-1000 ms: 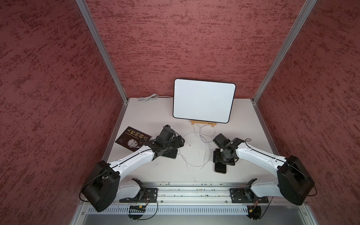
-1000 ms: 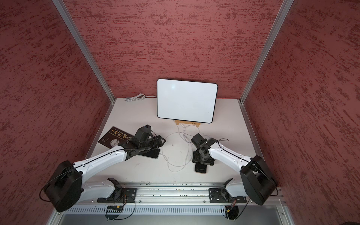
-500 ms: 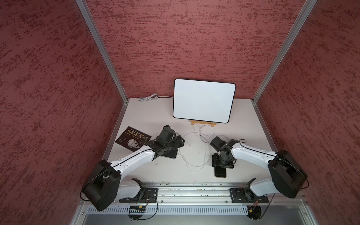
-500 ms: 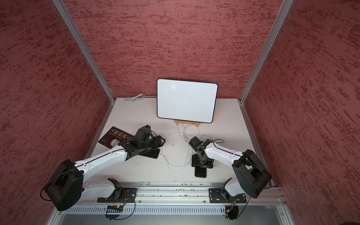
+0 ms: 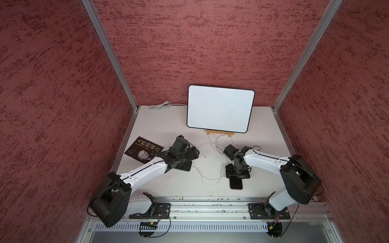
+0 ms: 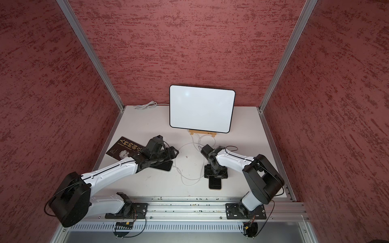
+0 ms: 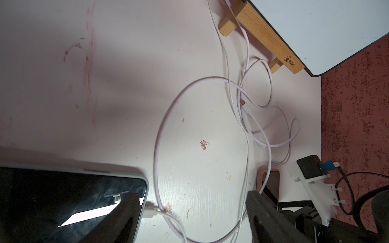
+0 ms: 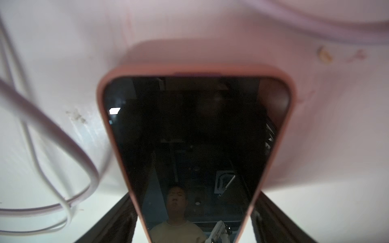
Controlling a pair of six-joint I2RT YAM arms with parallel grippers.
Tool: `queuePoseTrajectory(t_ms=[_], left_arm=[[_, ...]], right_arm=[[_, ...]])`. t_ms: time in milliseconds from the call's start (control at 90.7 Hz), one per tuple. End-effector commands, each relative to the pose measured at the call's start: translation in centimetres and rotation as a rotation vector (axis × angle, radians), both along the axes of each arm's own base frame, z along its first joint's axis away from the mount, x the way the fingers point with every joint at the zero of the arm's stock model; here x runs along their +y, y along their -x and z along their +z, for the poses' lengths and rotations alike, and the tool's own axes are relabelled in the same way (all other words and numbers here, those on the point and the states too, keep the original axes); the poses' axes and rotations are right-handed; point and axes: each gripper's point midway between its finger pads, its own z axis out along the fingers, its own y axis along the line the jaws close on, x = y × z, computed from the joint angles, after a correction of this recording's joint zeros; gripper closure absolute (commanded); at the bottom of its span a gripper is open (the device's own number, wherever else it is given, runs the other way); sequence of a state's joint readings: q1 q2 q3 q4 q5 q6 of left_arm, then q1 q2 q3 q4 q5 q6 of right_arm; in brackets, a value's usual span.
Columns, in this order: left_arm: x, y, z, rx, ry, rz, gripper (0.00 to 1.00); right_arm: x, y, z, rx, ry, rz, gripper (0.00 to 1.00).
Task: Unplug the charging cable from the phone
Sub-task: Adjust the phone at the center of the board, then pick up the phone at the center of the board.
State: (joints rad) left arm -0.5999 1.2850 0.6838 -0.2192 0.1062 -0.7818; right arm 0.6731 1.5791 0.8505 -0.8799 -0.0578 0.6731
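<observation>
A dark phone (image 7: 69, 199) in a pale case lies flat at the left, partly under my left arm in a top view (image 5: 184, 167). The white charging cable (image 7: 156, 147) is plugged into its end by a white plug (image 7: 149, 212) and loops across the table (image 5: 210, 184). My left gripper (image 7: 192, 194) (image 5: 192, 153) is open, one finger over the screen corner, the plug within its span. A second phone (image 8: 195, 130) (image 5: 235, 183) has a pink case. My right gripper (image 8: 194, 191) (image 5: 237, 174) stands open astride its long edges.
A white board (image 5: 220, 109) leans on a wooden stand (image 5: 219, 133) at the back. A dark book (image 5: 144, 150) lies at the left edge. A coiled white lead (image 5: 161, 105) sits back left. A loose connector (image 7: 243, 103) lies among the cable loops. A metal rail (image 5: 210, 205) borders the front.
The right arm has swung its elbow inward and turned its wrist. The pink phone has turned straighter and slid slightly toward the front. The left arm has not moved.
</observation>
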Motion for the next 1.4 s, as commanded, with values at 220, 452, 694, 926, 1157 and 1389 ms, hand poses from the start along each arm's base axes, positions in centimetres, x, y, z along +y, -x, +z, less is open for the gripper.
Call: queuePoseTrajectory(t_ms=[220,452,694,926,1157,1389], left_arm=[[2.1,0.9,-0.4,0.073,-0.06,0.073,0.1],[4.1,2.7,-1.1,0.152,-0.112,0.163,0.04],[6.1,4.6,-1.0,0.213,-0.145,0.279,0.0],[7.7,6.0,-1.7,0.266,-0.155,0.389,0.0],[7.2,5.6,-2.9,0.295,-0.141,0.422,0.0],[6.4,4.9,-4.7,0.336,-0.142,0.451,0.0]], right_arm=[[-0.9,-1.6,2.8,-0.131,0.037,0.013,0.01],[-1.8,-3.0,7.0,-0.254,0.056,0.017,0.01],[-1.2,-5.6,9.4,-0.392,0.024,-0.053,0.01],[-0.9,-7.3,10.3,-0.467,0.01,-0.11,0.01],[-1.5,-7.3,10.8,-0.505,0.003,-0.13,0.01],[-2.5,-6.4,10.8,-0.514,0.008,-0.142,0.01]])
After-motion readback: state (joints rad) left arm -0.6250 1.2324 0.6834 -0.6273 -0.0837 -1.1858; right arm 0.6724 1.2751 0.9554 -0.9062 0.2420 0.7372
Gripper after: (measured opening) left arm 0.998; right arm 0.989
